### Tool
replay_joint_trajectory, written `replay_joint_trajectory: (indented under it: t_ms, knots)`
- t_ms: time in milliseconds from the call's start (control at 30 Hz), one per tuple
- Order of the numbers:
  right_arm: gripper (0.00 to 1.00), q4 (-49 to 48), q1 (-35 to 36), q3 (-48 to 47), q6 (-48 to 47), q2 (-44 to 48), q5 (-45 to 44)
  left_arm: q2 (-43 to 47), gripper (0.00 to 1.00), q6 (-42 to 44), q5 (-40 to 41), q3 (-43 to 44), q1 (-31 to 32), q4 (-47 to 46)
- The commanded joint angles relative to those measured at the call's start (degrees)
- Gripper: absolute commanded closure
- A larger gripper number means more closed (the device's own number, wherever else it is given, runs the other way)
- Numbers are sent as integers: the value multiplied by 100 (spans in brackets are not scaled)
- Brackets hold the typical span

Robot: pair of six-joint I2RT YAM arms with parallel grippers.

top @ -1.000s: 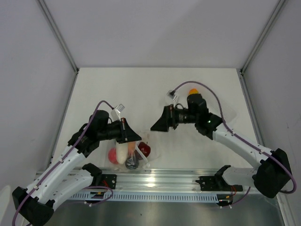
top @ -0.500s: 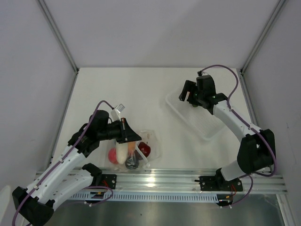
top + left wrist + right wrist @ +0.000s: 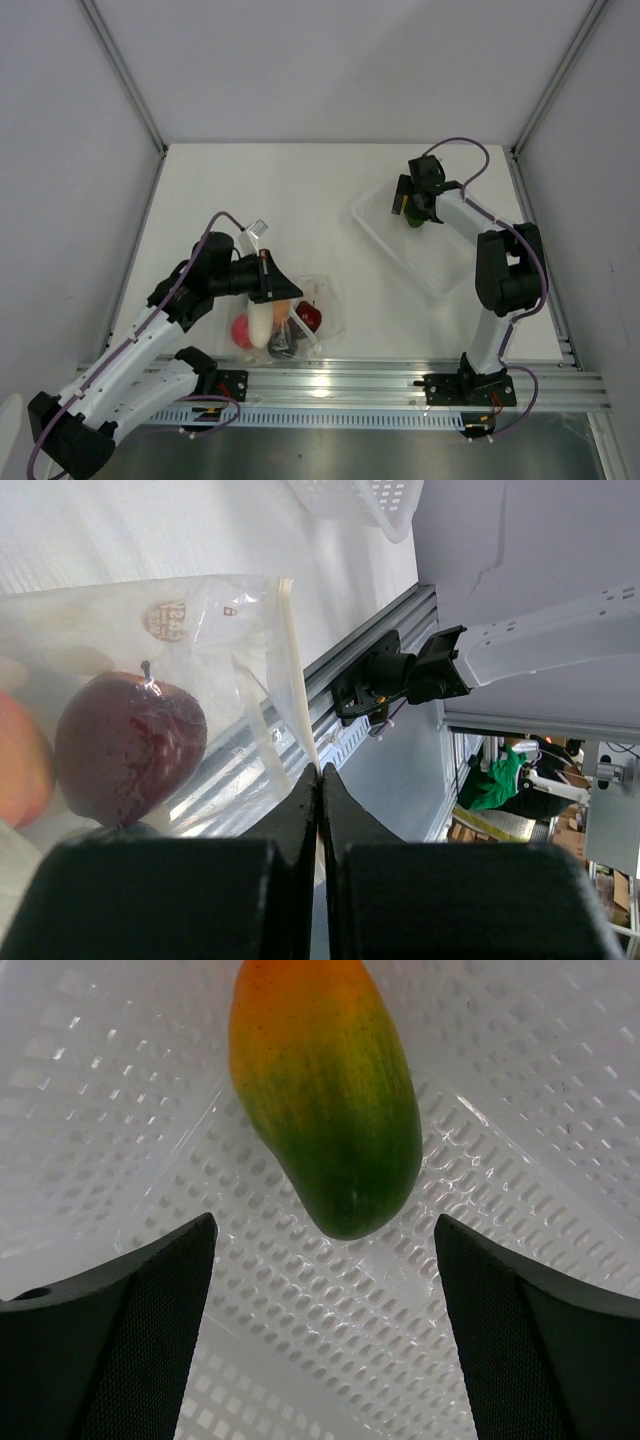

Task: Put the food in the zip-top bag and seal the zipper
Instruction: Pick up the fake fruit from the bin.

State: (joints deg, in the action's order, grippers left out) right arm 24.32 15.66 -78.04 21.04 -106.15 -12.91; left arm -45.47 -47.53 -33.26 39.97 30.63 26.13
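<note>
Pinching the zip-top bag (image 3: 326, 300) at its edge: left gripper (image 3: 287, 291) jaws are closed flat on the plastic. In the wrist view its fingers (image 3: 290, 820) meet on the near end of the whitish zipper (image 3: 292, 670) strip.

Food at the bag: red apple (image 3: 308, 318) sits inside, seen through the film. White radish (image 3: 260, 325), a reddish piece (image 3: 240, 330) and a dark piece (image 3: 280, 345) lie just beside it under the left wrist. Can't tell if all three are inside.

Right gripper (image 3: 405, 200) is over the far end of the clear tray (image 3: 440, 265), jaws wide open. Wrist view: fingers (image 3: 110, 1330) stand either side of the mango (image 3: 325, 1090), not touching it. The mango lies on the tray's perforated floor, green end toward the gripper, orange end away.

Surface: white matte table (image 3: 250, 190), bag near-left of centre, tray far-right, well apart. Aluminium rail (image 3: 330, 383) runs along the near edge and carries both arm bases.

Room: pale grey panel walls (image 3: 340, 60) on three sides, aluminium posts (image 3: 125, 75) at the far corners. Left wrist view shows the right arm's base clamp (image 3: 400, 675) and, past the table edge, blurred room clutter with something green (image 3: 495, 780).
</note>
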Motion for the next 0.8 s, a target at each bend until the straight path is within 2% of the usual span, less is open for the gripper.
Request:
replay_joint_trajectory:
  t_ms: [0,533,633,767]
  knots:
    - [10,-15,-45,-431,-284,-186,-405,-5,99,86,-137,11,31,-222]
    - [17,-515,-169,-440,-636,-749,-116,-111,99,95,-164,-15,31,-275]
    - [22,-638,-169,-458,-715,-811,16,-111,99,95,-164,-6,31,-266]
    - [41,-656,-195,-493,-715,-846,-28,-111,99,95,-164,-15,31,-249]
